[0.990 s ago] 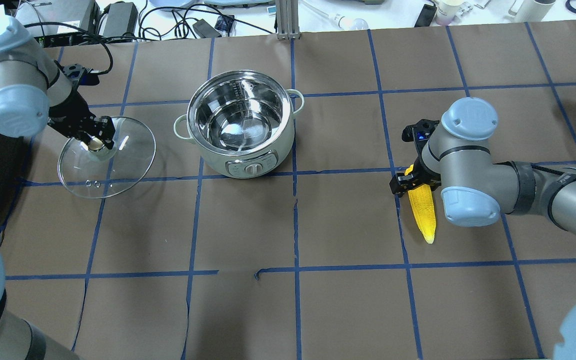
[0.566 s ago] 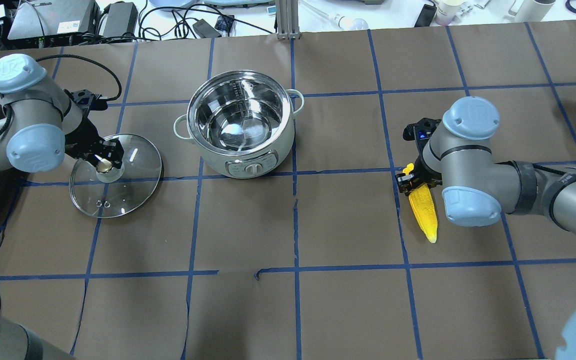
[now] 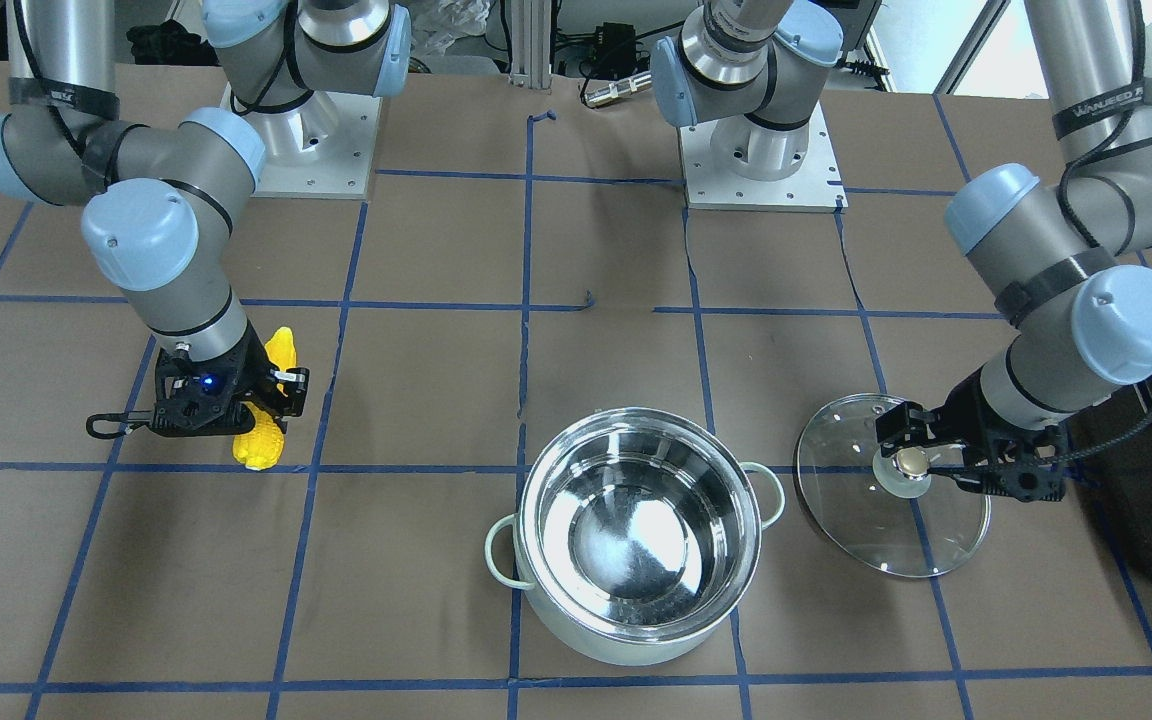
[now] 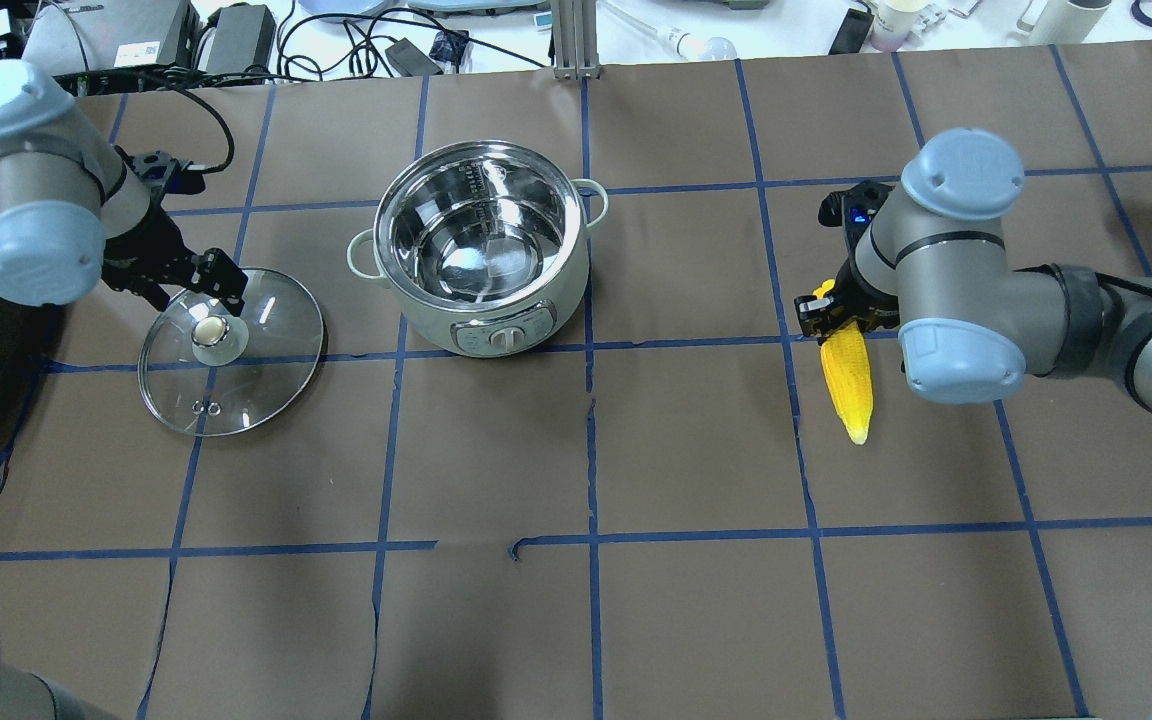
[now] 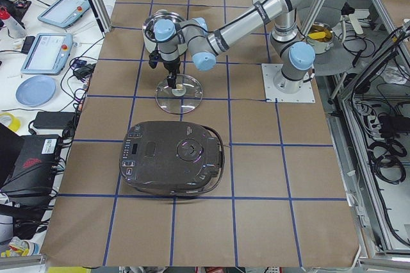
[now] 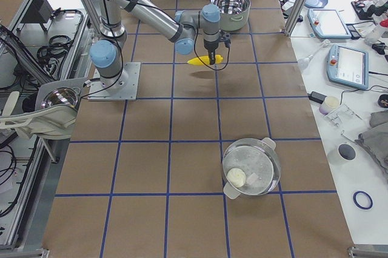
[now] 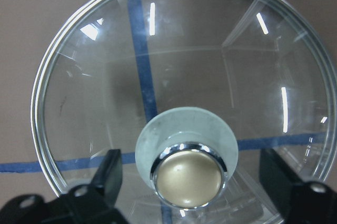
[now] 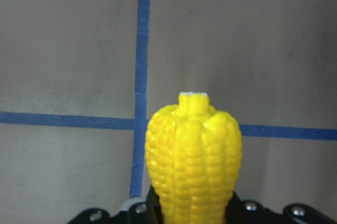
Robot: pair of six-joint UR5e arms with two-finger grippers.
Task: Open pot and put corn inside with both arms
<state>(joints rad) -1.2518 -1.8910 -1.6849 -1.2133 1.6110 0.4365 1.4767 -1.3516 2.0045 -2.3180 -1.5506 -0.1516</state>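
We see the pot uncovered, bare table between it and the right gripper holding the corn, while the lid lies close on its other side under the left gripper, a dark appliance beyond

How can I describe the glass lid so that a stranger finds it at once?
Find the open steel pot in the middle of the brown table. On the robot's left side of it, apart from it, the glass lid lies flat. Only it is a see-through disc with a gold knob in its middle.
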